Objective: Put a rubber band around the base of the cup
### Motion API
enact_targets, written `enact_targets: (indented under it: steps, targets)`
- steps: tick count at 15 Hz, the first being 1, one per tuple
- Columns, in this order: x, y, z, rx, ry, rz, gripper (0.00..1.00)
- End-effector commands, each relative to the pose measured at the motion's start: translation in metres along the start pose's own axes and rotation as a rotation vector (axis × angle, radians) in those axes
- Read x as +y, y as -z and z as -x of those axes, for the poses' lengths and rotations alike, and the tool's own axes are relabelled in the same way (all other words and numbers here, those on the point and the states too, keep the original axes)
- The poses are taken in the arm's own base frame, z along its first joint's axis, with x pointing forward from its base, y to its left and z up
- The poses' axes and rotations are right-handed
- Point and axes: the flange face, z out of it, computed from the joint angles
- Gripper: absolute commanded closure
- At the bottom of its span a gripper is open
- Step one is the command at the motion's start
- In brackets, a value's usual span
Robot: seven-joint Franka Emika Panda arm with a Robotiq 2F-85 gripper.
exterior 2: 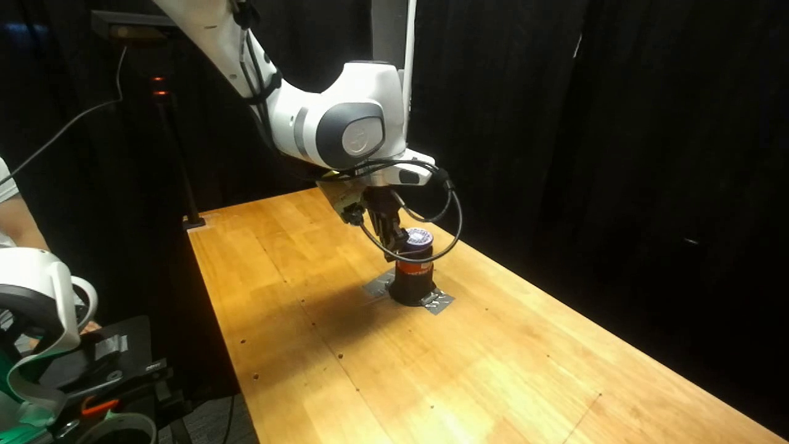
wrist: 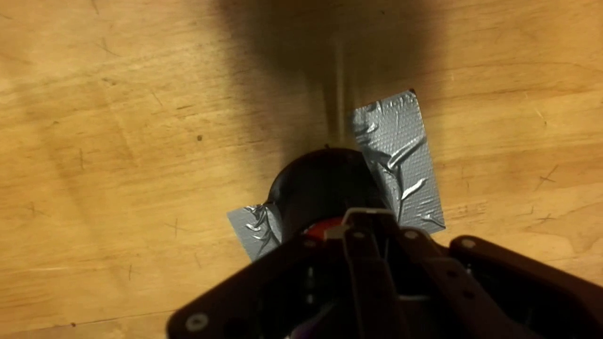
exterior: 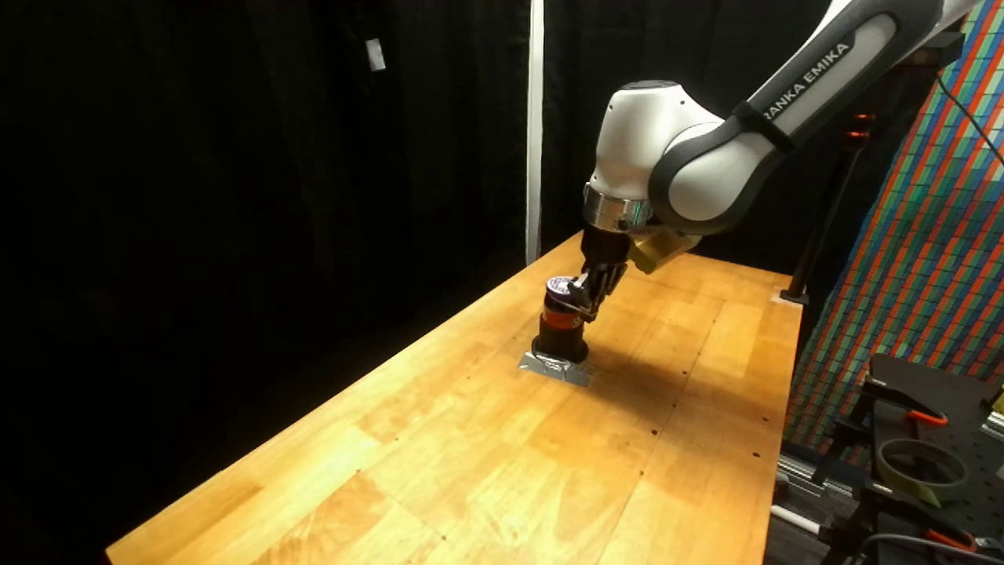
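The cup (exterior: 559, 318) stands upright on the table. It is dark with an orange-red band and a pale purple-white top, and its wider black base is taped down. It also shows in an exterior view (exterior 2: 415, 268) and partly in the wrist view (wrist: 325, 186). My gripper (exterior: 589, 312) is beside the cup's upper part, close to its side; it also shows in an exterior view (exterior 2: 392, 253). Its fingertips (wrist: 370, 216) look drawn together. A thin pale strand, seemingly the rubber band (exterior: 570, 305), runs from the fingertips across the cup's upper side. The far side of the strand is hidden.
Grey tape (wrist: 400, 165) holds the base on the wooden table (exterior: 439, 471). A black cable loop (exterior 2: 457, 225) hangs from the wrist in front of the cup. A black post (exterior: 816, 227) stands at the table's far corner. A side cart (exterior: 933, 384) is beside the table.
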Motion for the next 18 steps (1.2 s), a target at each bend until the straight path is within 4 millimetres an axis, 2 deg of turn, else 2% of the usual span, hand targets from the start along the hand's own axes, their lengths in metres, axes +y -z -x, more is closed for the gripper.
enact_targets:
  steps: [1,9,15,18]
  targets:
    - [0.004,0.013,0.024,0.109,-0.008,-0.005,0.91]
    - [0.018,0.020,0.053,0.319,0.003,-0.035,0.92]
    - [0.037,0.023,0.069,0.448,-0.003,-0.104,0.92]
    - [0.043,0.022,0.084,0.491,0.000,-0.148,0.92]
